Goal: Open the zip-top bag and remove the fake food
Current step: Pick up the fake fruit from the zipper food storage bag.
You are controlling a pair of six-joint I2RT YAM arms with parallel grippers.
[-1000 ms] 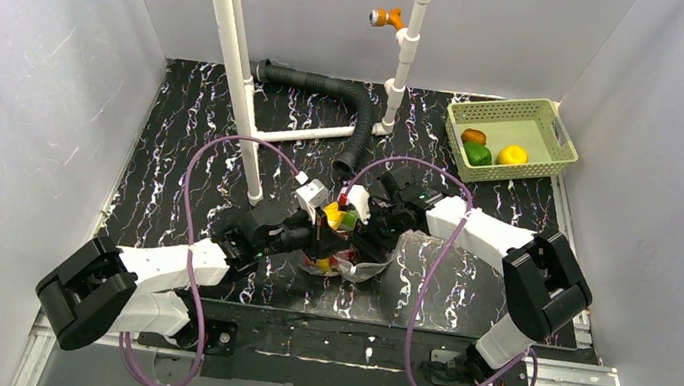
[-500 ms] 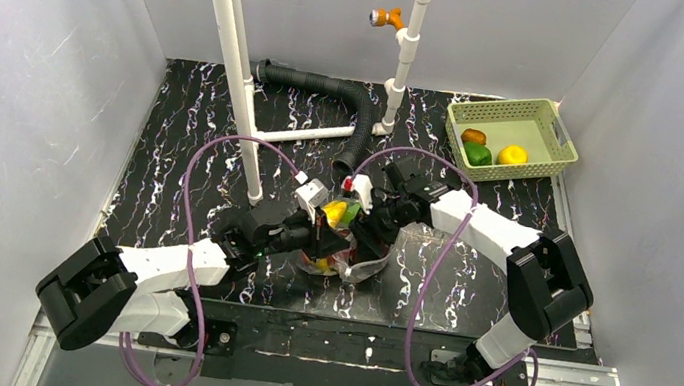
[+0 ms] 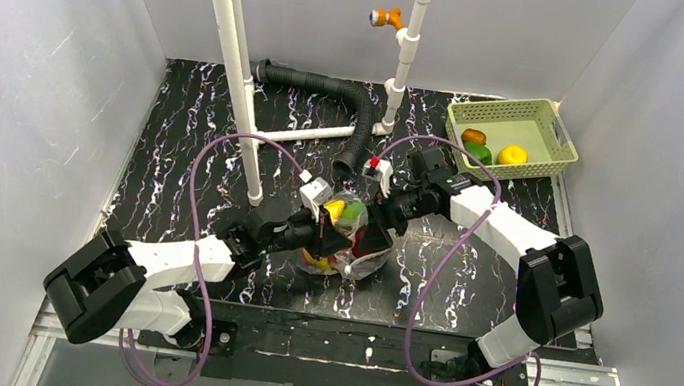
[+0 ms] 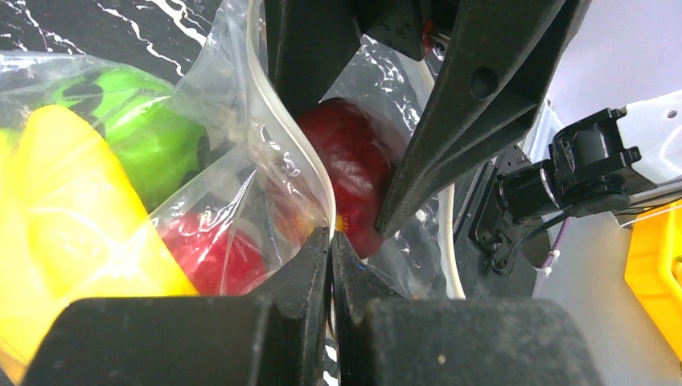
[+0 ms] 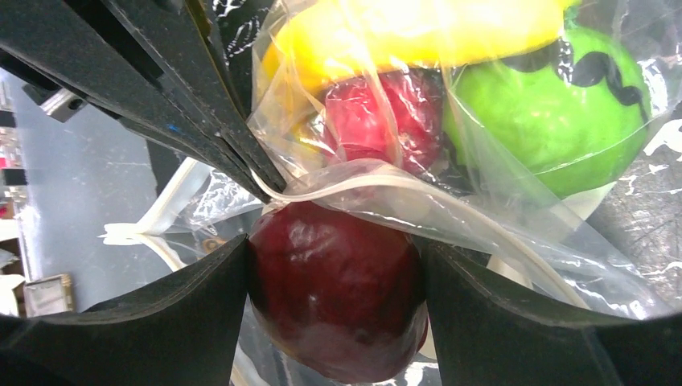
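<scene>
Two grippers meet mid black marbled tabletop point(image 3: 186, 121): the left gripper point(image 4: 330, 239), fingers tight, pinches the clear dotted zip-top plastic bag point(image 4: 225, 161) by its rim. The right gripper point(image 5: 334, 265) has its fingers clasping the glossy dark red plastic apple point(image 5: 334, 314). Drawing it straight out, with the rim kept taut, should avoid snagging.

zip-top bag point(image 5: 499, 233) clr crinkly plastic; dark red apple point(image 5: 334, 297) glossy, smooth; basket point(image 3: 507, 105) matt plastic.

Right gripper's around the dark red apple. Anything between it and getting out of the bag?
Yes: the rim strip of the zip-top bag drapes across the top of the dark red apple, which sits between the fingers of the right gripper. The left gripper pinches that rim beside it.
</scene>
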